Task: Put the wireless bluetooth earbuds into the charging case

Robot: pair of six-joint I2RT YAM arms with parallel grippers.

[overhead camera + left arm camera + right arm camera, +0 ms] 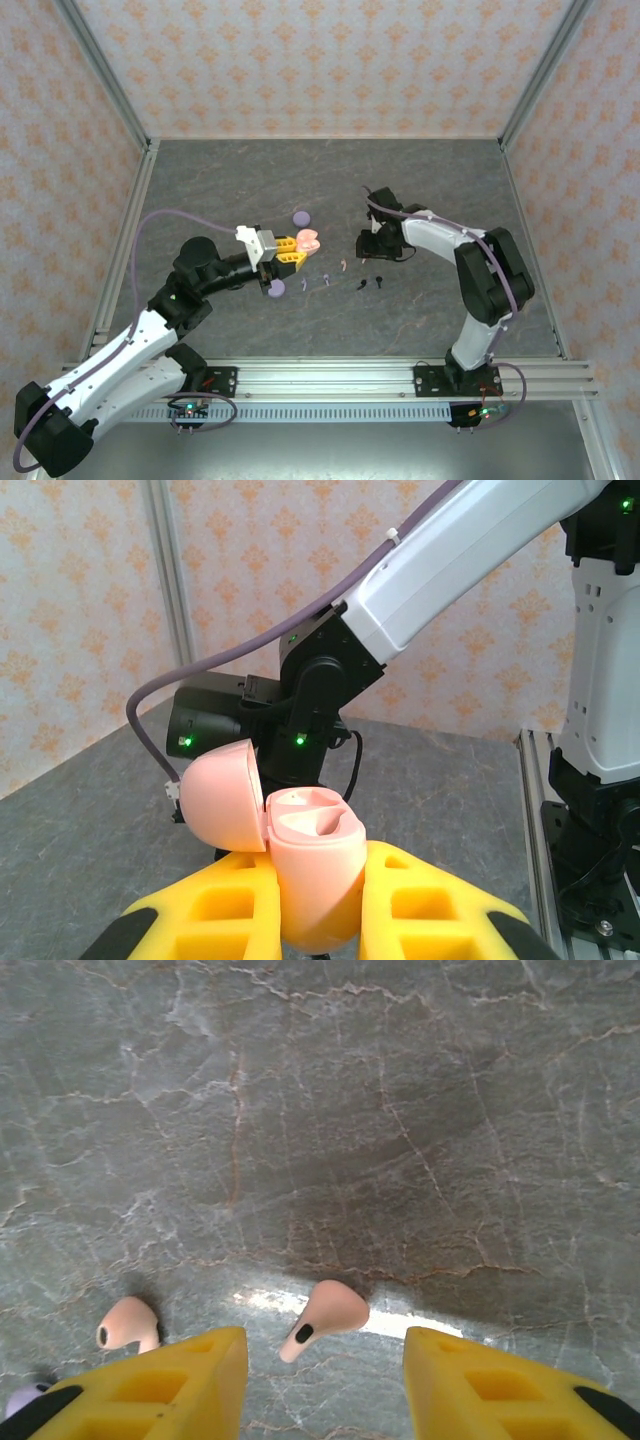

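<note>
Grey marbled stone pattern covers the table (420, 180) in the overhead view. Near its middle the left gripper (297, 250) is clenched on an open pink charging case (309, 240). A closed lavender case (301, 216) lies just beyond it, and a second lavender case (277, 288) lies just on the near side. To their right, loose earbuds lie scattered on the table: two pink earbuds (343, 265), two lavender earbuds (327, 279) and two black earbuds (362, 285). The right gripper (368, 247) hangs close over the pink end of this scatter.

From the left wrist, the pink charging case (312, 865) stands upright, pinched between the yellow fingers (225, 905). Its lid (225, 795) is swung open to the left on the hinge, and two moulded wells show in its top face. Behind it stands the right arm (450, 560), white and black, with small green lights.

From the right wrist, the right gripper (325, 1380) is closing, its yellow fingers (160, 1390) partly open. One pink earbud (325, 1315) lies on the table between them, touching neither, with a dark oval spot on its stem. A second pink earbud (128, 1322) lies to the left, and a lavender earbud (20, 1400) sits at the bottom-left edge.
</note>
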